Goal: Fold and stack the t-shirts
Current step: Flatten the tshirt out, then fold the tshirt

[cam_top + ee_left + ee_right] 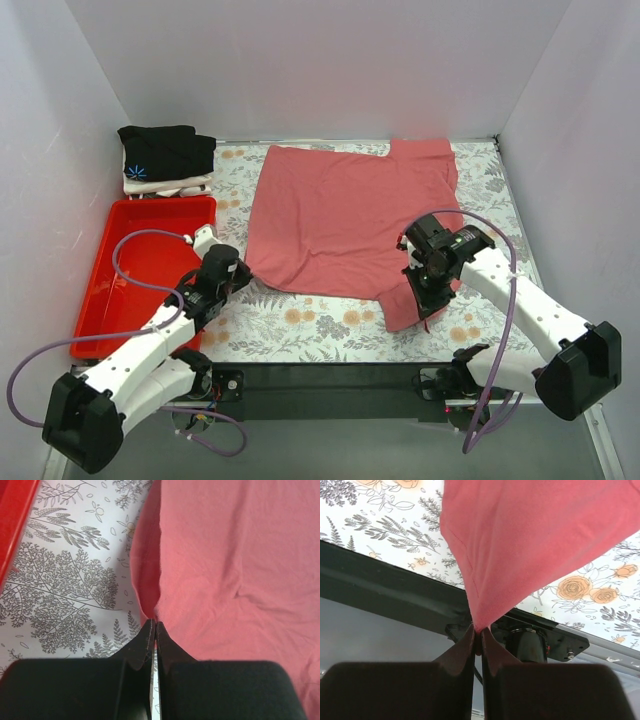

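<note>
Top view: bright, even, diffuse light from above. White walls (300,60) slightly washed out. Shadows are soft and short: a thin one under the near hem of the salmon-red t-shirt (340,210), faint ones beside the arms. Floral table cover (300,330) sharp edge to edge.

Left wrist view: cloth and print crisp. Left gripper (154,625) dark, underexposed, soft-edged.

Right wrist view: right gripper (477,631) equally blurred. Hanging shirt shaded. Grey area past the table's near edge dim and soft.

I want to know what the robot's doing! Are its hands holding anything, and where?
Both hold the salmon-red t-shirt. The left gripper pinches its near left edge; the right gripper pinches its near right corner.
</note>
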